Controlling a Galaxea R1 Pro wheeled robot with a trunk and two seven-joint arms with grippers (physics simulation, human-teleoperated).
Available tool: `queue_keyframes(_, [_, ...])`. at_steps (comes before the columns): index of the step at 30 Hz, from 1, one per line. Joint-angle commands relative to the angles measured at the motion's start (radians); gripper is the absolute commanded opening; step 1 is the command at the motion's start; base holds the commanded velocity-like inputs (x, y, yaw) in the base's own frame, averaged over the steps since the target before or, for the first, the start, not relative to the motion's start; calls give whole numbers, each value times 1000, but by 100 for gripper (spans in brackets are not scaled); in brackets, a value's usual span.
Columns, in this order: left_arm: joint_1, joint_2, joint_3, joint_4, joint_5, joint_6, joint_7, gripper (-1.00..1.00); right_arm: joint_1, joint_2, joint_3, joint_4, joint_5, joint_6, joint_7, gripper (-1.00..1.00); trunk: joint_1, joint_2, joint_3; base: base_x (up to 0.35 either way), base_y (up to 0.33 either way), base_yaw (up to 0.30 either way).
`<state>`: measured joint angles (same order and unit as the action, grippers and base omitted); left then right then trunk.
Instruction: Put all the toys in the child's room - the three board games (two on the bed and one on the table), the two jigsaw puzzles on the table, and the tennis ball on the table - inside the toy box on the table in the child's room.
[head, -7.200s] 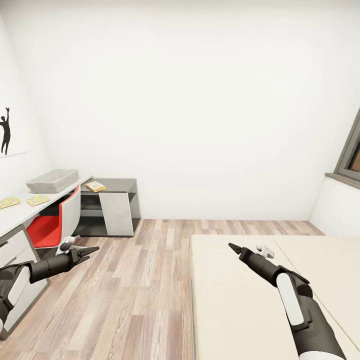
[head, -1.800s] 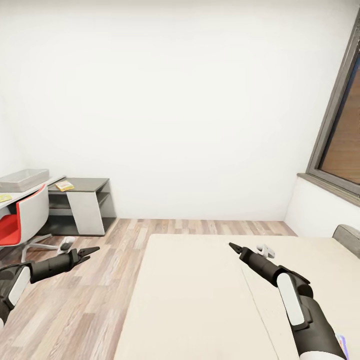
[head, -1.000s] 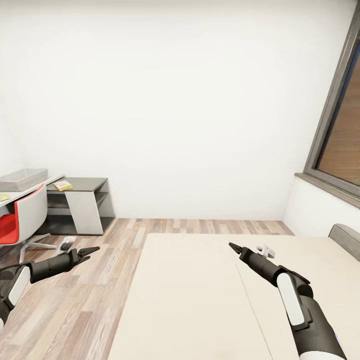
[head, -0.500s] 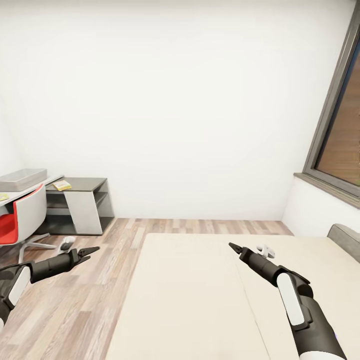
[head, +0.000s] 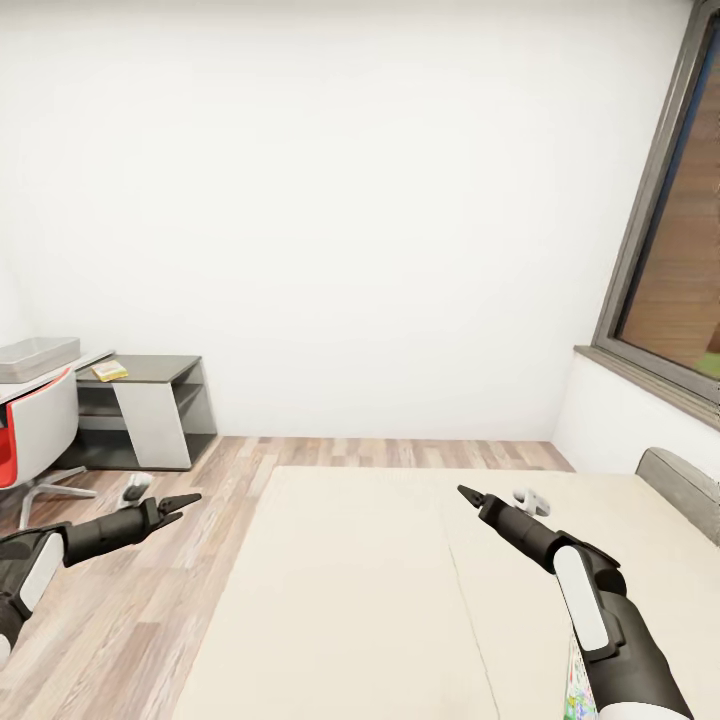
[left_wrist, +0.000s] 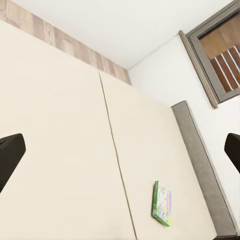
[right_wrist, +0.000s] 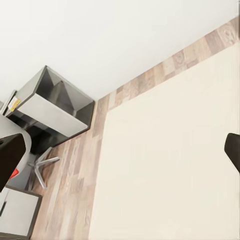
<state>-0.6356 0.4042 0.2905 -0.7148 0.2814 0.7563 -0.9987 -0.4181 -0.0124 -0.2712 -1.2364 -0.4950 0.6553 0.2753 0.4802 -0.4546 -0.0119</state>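
The bed (head: 400, 600), with its plain beige mattress in 2 sections, is lying in front of the robot, its grey headboard (head: 682, 490) showing at the far right. The left gripper (head: 183, 503) is hovering over the wood-plank floor (head: 130, 620) beside the bed, its fingers standing well apart with nothing between them. The right gripper (head: 500, 497) is hanging above the mattress, likewise wide open and empty. In the left wrist view a colourful green-edged board game (left_wrist: 162, 204) is lying flat on the mattress section nearer the headboard (left_wrist: 200, 160); a sliver of it is peeking out beside the right forearm in the head view. Far off to the left, the light-grey toy box (head: 38, 358) is sitting on the pale desk (head: 60, 370). A small yellow item (head: 109, 371) is resting on the lower grey side unit (head: 150, 410), and a red and white chair (head: 35, 440) is standing at the desk. A dark-framed window (head: 670, 260) is filling the right wall.
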Motion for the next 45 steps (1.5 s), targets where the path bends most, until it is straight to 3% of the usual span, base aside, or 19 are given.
queue_keyframes(1, [-1, 0, 1, 0, 2, 6, -1, 100, -1, 0, -2, 0, -1, 5, 4, 100, 0, -1, -1, 0, -293, 0])
queue_keyframes(21, [-1, -1, 1, 0, 2, 6, -1, 100, -1, 0, -2, 0, -1, 5, 4, 100, 0, -1, -1, 0, -282, -1])
queue_keyframes(45, [-1, -1, 1, 0, 2, 6, -2, 100, -1, 0, -2, 0, -1, 6, 4, 100, 0, -1, 2, 0, -19, -25])
